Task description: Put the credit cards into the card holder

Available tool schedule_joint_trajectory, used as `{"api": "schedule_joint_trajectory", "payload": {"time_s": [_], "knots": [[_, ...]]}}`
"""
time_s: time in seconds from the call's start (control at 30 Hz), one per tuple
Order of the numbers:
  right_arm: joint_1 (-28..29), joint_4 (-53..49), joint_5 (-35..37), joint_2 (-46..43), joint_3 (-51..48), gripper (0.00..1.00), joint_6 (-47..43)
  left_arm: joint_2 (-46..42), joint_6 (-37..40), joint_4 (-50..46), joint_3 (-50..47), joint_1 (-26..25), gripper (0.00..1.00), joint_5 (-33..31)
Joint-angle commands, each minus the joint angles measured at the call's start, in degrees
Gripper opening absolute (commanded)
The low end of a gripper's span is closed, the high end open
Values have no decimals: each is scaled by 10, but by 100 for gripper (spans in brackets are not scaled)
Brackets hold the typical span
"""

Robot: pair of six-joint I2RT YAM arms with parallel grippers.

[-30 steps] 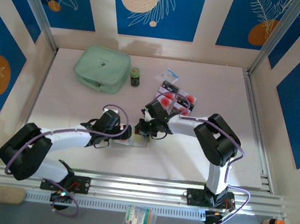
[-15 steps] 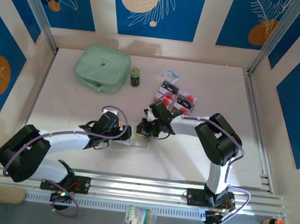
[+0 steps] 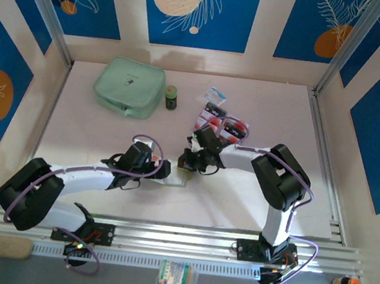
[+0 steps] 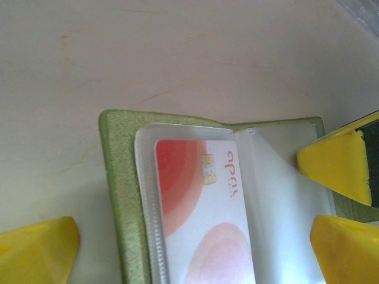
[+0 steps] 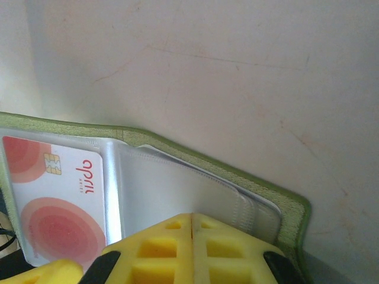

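Note:
The olive-green card holder (image 4: 115, 195) (image 3: 177, 177) lies open on the table between my two grippers. A whitish credit card with red dots (image 4: 198, 207) sits in its left clear sleeve (image 5: 56, 201). My left gripper (image 4: 192, 248) is open and straddles the holder, a yellow fingertip on either side. My right gripper (image 5: 192, 218) is shut, its joined tips resting on the empty right sleeve (image 5: 177, 189), with nothing between them. More credit cards (image 3: 224, 124), red-dotted and black, lie in a pile behind the right gripper (image 3: 188, 163).
A mint-green zip pouch (image 3: 128, 87) and a small dark bottle (image 3: 171, 97) stand at the back left. A white-and-blue sachet (image 3: 216, 94) lies behind the card pile. Aluminium rails border the table's sides and front.
The right gripper has drifted slightly to the right over the holder. The left gripper and the holder have barely moved.

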Motion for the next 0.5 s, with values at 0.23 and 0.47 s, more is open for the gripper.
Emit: {"api": "schedule_joint_trajectory", "payload": {"time_s": [0.23,0.47], "knots": [[22,-6,-19,24,27,0,1,7,-3,6,1,-6,100,10],[27,3,-20,27,26,0,12,13,1,1,0,-6,100,9]]}}
